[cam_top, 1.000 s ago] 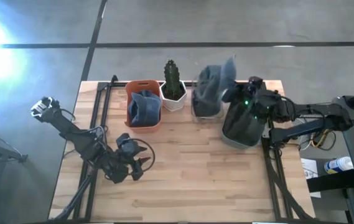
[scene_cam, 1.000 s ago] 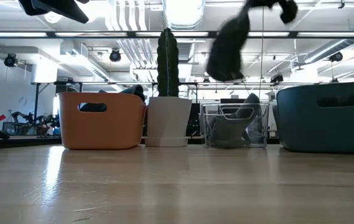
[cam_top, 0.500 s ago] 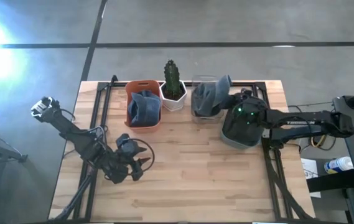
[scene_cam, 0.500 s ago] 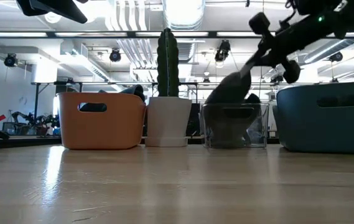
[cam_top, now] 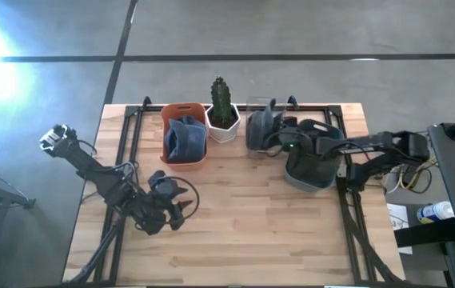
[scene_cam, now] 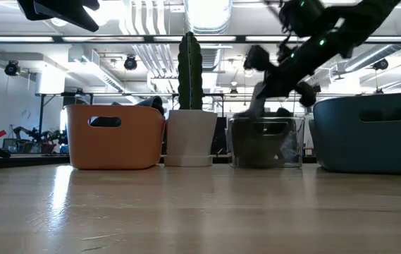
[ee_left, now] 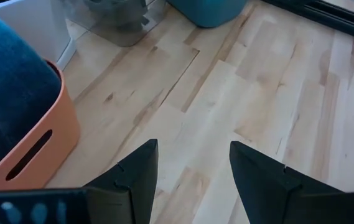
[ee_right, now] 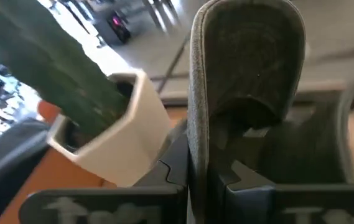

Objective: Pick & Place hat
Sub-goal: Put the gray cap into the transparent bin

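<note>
Grey felt was the story at the upper centre of the high view: the grey hat (cam_top: 261,128) sat down in the clear bin (cam_top: 252,144), and the right gripper (cam_top: 279,138) had its fingers clamped on the hat's edge right over that bin. In the right wrist view the hat (ee_right: 245,68) rose as a folded grey slab straight out from between the two dark fingers (ee_right: 177,165), which were pressed tight against it. From the low view, the right gripper (scene_cam: 263,88) came down at a slant from the upper right, its tip just above the clear bin (scene_cam: 266,142), with dark cloth showing through the bin's wall.

Just left of the clear bin stood the cactus (cam_top: 221,96) in its white pot (cam_top: 224,128), and left of that the orange bin (cam_top: 184,134) with a blue hat (cam_top: 185,138) folded inside. Right of the clear bin, touching distance, sat the dark teal bin (cam_top: 311,166), partly under the right arm.

Down at the lower left of the wooden table (cam_top: 251,232), the left gripper (cam_top: 184,210) waited, fingers apart; its wrist view showed the two fingers (ee_left: 136,171) spread over bare boards.

No brand, label or writing could be read anywhere, apart from some lettering on the gripper fingers.
</note>
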